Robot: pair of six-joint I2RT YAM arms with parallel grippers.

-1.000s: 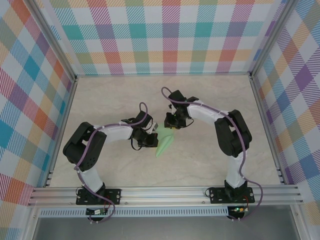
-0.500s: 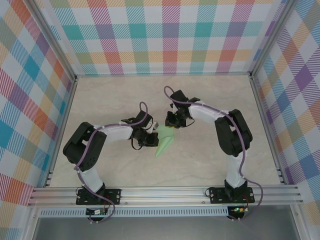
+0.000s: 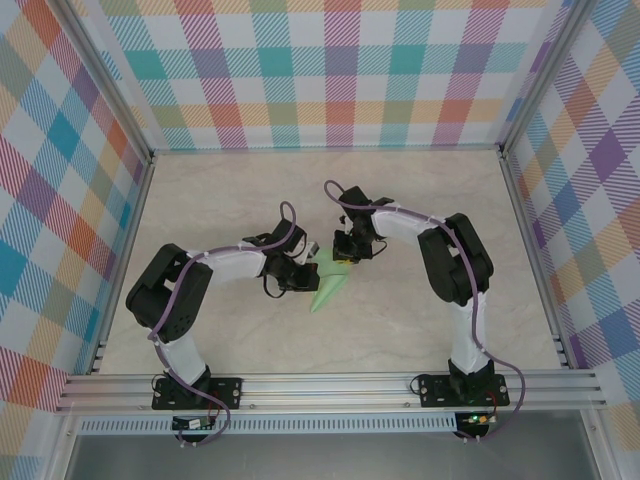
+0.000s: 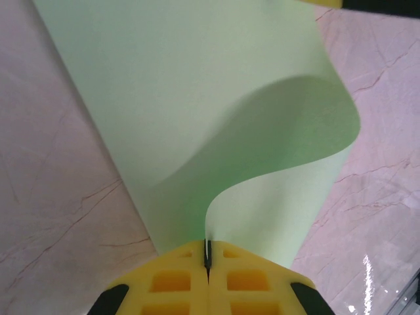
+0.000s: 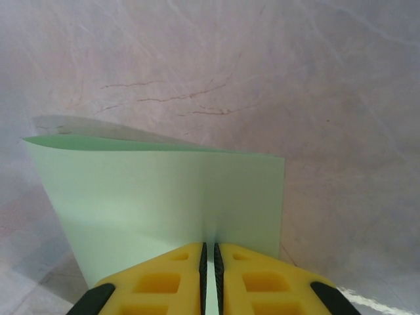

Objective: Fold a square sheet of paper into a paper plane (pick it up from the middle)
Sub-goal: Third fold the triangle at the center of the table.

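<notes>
Two grippers share one piece of paper (image 3: 328, 285), which sits about the middle of the table (image 3: 420, 200), partly folded into a narrow shape with its tip pointing toward the near edge. On the left, my left gripper (image 4: 207, 252) is clenched tight on one edge. From its wrist camera the sheet bellies up in a loose curl away from the grip rather than lying flat. To the right, my right gripper (image 5: 209, 252) is down on top of a doubled layer, with only a sliver of gap between its two sides. My worry is the pull between the two: if either arm moves off without the other following, paper this thin could tear at the pinch or slip out. That curl could also set a crease crooked if it is pressed down as it stands.
</notes>
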